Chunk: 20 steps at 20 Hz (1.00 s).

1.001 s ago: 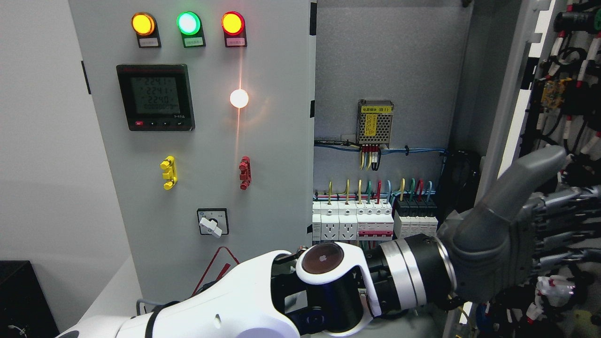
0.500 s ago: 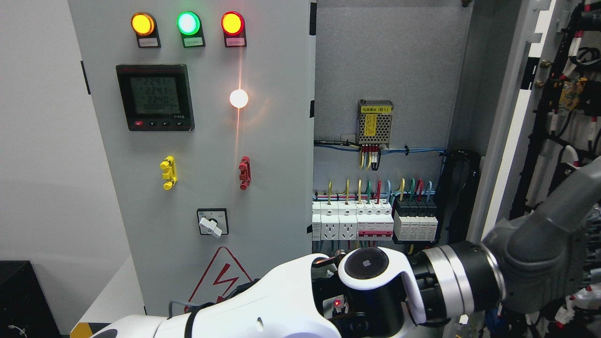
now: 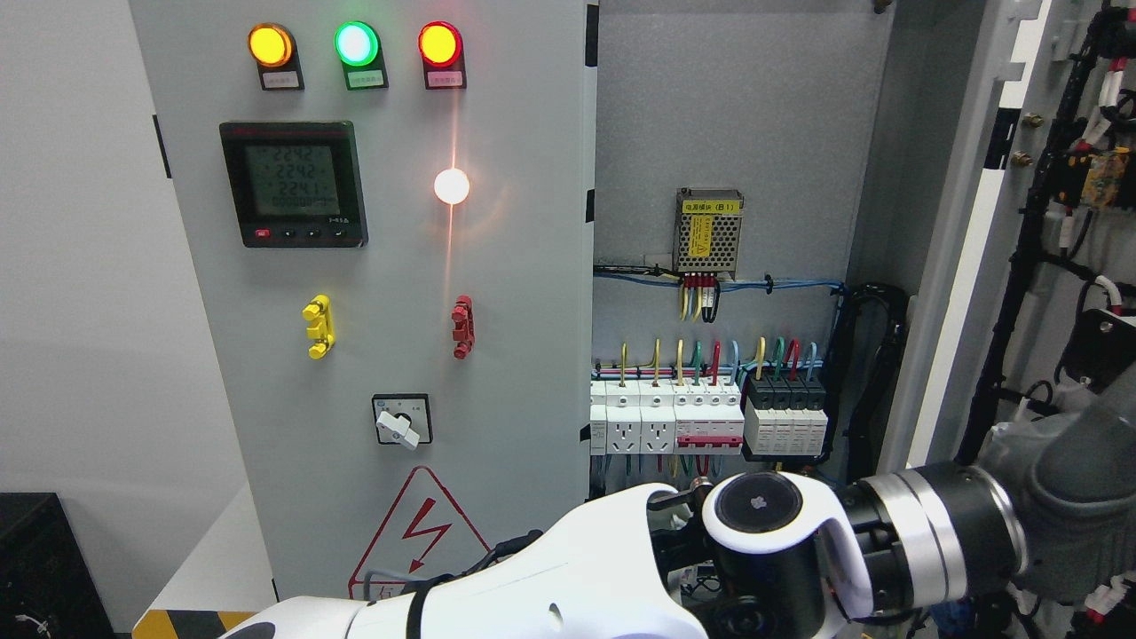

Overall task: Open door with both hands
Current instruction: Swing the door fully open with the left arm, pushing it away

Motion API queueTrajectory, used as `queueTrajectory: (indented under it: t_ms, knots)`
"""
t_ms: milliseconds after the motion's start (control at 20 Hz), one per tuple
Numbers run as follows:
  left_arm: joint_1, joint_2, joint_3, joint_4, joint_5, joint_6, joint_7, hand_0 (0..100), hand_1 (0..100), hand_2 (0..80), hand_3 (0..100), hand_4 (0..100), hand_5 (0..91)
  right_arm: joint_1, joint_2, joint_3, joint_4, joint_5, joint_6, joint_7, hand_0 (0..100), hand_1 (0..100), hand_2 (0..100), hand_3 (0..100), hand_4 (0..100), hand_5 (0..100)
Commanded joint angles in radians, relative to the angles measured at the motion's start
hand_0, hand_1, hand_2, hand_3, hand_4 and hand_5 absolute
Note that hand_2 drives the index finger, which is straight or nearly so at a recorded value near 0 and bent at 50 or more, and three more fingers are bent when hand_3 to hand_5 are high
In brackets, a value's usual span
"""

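At the bottom of the frame the white left arm reaches across to the lower right, where the grey left hand [image 3: 1078, 497] runs off the edge; whether its fingers are apart or together cannot be told. Beside it, along the right edge, the opened door [image 3: 1078, 266] shows its wired inner face. Farther back, 4 lamps [image 3: 356, 44] glow at upper left on the closed panel [image 3: 382, 337].

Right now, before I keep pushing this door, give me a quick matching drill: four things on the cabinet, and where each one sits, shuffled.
Things:
1. digital meter
2. rotary switch
3. power supply box
4. breaker row

Places:
A. inside cabinet, upper back panel
B. closed door, under the lamps
C. inside cabinet, low, above the arm
D. closed door, above the warning triangle

Pairs: 1-B, 2-D, 3-A, 4-C
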Motion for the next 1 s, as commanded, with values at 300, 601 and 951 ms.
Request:
queueTrajectory:
  t_ms: [300, 601, 951]
  knots:
    - [-0.031, -0.054, -0.012, 0.066, 0.001, -0.002, 0.000, 0, 0, 0.0, 0, 0, 0.0, 0.000, 0.000, 0.000, 0.000, 0.000, 0.000, 0.001, 0, 0, 0, 0, 0, 0]
    - [-0.031, -0.053, -0.010, 0.055, 0.001, 0.001, 0.000, 0, 0, 0.0, 0, 0, 0.0, 0.000, 0.000, 0.000, 0.000, 0.000, 0.000, 0.001, 0, 0, 0, 0, 0, 0]
    - [-0.023, 0.022, -0.007, -0.020, 0.001, 0.003, 0.000, 0, 0, 0.0, 0, 0, 0.0, 0.000, 0.000, 0.000, 0.000, 0.000, 0.000, 0.001, 0, 0, 0, 0, 0, 0]
